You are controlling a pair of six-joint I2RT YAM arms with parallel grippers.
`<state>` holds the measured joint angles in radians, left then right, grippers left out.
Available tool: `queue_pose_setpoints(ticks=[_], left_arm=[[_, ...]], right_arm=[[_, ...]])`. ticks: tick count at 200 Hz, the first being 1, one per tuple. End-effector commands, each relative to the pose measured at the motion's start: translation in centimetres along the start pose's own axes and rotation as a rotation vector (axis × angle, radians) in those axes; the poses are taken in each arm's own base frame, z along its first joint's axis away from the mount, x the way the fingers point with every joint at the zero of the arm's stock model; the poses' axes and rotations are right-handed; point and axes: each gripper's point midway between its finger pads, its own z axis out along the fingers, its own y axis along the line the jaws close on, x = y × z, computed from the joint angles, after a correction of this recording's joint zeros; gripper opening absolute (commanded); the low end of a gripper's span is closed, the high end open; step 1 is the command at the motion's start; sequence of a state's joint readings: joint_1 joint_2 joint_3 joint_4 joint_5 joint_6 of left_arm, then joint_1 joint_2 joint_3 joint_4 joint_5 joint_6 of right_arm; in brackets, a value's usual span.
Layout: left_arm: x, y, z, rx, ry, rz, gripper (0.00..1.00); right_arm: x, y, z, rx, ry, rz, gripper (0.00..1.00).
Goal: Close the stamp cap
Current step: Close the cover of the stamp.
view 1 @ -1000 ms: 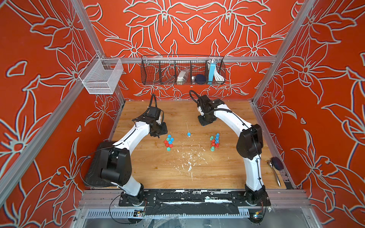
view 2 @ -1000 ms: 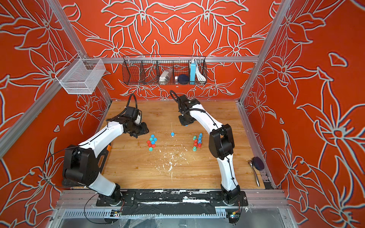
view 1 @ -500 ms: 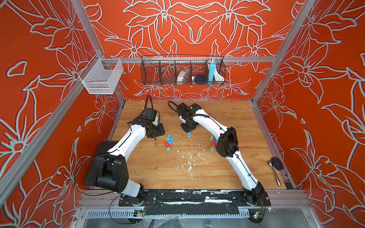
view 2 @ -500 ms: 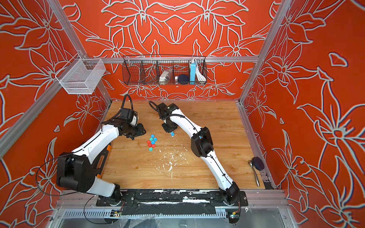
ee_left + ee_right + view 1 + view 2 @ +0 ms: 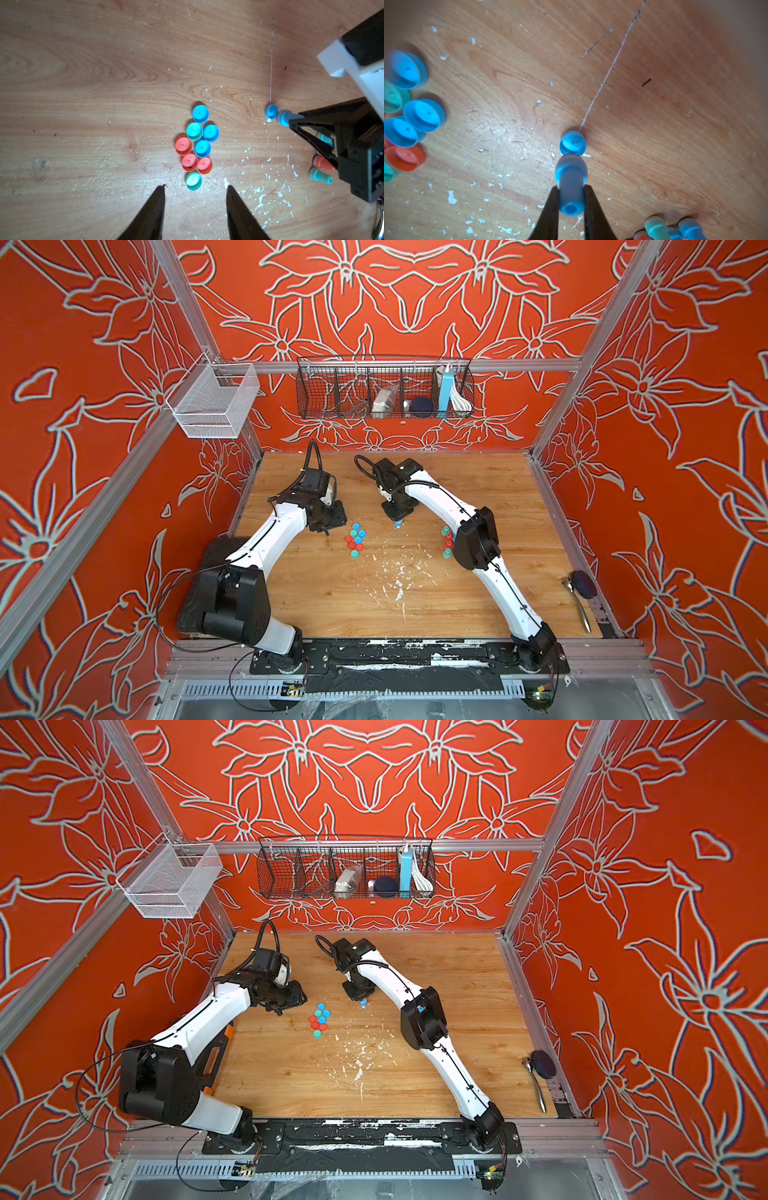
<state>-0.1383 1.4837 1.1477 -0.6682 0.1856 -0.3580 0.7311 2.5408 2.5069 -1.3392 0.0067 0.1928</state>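
From my station, the right gripper (image 5: 571, 188) is pinching the narrow shaft of a small blue plastic stamp (image 5: 571, 172). Its two dark fingers (image 5: 550, 207) are pressed against either side, and the stamp's wider collar end points away from the wrist. Just beyond that end, a round blue plastic cap (image 5: 572, 143) lies alone on the light wooden tabletop (image 5: 675, 104). I cannot tell whether the stamp's end and the cap touch or are only very close. In a top view this pair shows as a blue speck under the right gripper (image 5: 397, 523), roughly mid-table. It sits between a cluster of loose blue, teal and red caps (image 5: 355, 539) on the left arm's side and a group of other small stamps (image 5: 446, 541) partly hidden behind the right arm's elbow. The left gripper (image 5: 195, 187) is spread, with nothing between its fingers. In its wrist view the tips sit just short of the nearest teal cap in the cluster. I cannot tell how high it is above the wood. White flecks (image 5: 399, 572) are scattered over the boards nearer the arm bases. A metal spoon (image 5: 578, 605) lies well apart at the table's right edge.
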Motion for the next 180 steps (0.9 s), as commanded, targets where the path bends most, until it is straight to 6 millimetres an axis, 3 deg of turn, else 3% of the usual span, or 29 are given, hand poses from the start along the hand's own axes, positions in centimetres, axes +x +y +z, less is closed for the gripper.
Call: queue_pose_setpoints(ticks=[1, 180], left_arm=[[0.1, 0.2, -0.5, 0.007, -0.011, 0.009, 0.48], [0.0, 0.8, -0.1, 0.004, -0.004, -0.008, 0.48]], right_arm=[[-0.1, -0.4, 0.4, 0.019, 0.008, 0.005, 0.09], [-0.7, -1.3, 2.2, 0.010, 0.010, 0.036, 0.07]])
